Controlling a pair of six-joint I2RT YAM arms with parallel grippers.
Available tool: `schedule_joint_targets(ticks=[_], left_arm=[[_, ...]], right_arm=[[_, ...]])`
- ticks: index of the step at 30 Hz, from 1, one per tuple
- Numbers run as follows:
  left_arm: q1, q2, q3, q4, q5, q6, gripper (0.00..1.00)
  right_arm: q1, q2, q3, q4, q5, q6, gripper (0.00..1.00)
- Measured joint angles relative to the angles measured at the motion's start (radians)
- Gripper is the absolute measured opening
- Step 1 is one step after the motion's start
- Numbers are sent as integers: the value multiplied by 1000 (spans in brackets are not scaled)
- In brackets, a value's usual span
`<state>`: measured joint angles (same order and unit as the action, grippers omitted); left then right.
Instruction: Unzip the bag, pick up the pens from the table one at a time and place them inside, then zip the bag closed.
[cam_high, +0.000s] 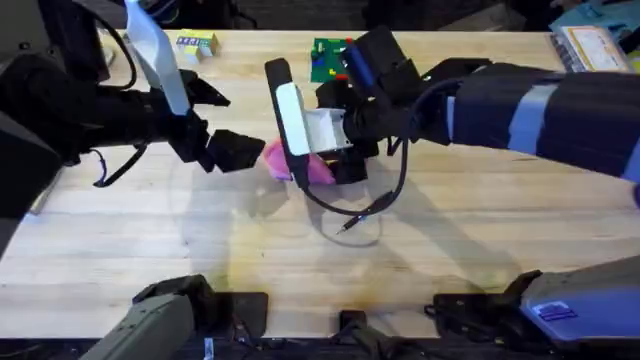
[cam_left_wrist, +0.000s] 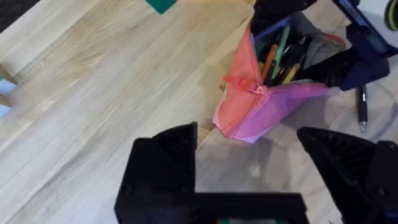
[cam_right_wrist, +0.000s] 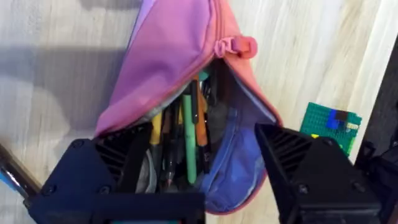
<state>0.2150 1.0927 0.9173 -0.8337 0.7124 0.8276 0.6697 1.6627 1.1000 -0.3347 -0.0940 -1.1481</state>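
On wooden table (cam_high: 150, 230), bag (cam_right_wrist: 180, 56) gapes between right gripper (cam_right_wrist: 202, 180) fingers.

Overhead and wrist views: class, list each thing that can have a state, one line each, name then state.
Pink pencil pouch: partly unzipped, mouth gaping, on the table.
Zipper pull: partway along, at the end of the opening.
Pens in the pouch: inside, standing in the open mouth.
Black pen: lying on the table beside the pouch.
Left gripper: open, empty.
Right gripper: open, over the pouch mouth.
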Motion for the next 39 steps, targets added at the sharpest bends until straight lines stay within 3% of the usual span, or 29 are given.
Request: schedule_joint_targets(ticks=[14, 21, 28, 39], left_arm=[[0, 0, 0, 0, 2, 0, 993], [0, 0, 0, 0, 2, 0, 993], [0, 0, 0, 0, 2, 0, 993], [0, 0, 0, 0, 2, 0, 993]], right_arm=[[4, -10, 3, -2, 24, 124, 998], [9, -143, 3, -2, 49, 303, 998], [10, -281, 3, -39, 110, 555, 998], [11, -440, 3, -287, 188, 1095, 998]])
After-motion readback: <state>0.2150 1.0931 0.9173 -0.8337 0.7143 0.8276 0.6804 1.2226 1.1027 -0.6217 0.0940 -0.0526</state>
